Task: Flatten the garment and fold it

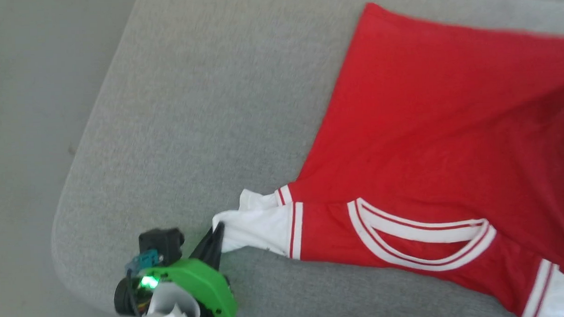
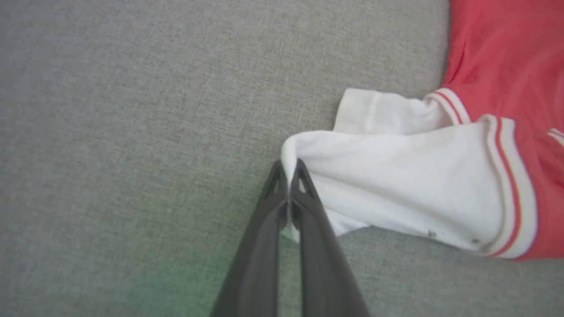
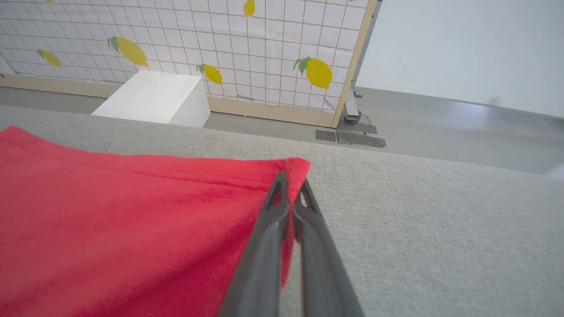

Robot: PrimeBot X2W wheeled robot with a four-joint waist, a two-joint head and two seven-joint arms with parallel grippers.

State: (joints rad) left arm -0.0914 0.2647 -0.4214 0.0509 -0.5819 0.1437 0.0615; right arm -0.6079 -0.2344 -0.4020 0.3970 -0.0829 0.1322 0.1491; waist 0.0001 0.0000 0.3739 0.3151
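firmly, garment (image 1: 425, 102) sits clamped inside both jaws.

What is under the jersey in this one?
The jersey lies on a grey fabric surface, which shows beside it. Anything beneath the cloth itself is covered.

Grey woven cushion (image 1: 190, 86) with a rounded corner — the red, white-sleeved jersey (image 1: 426, 125) lies spread on it.
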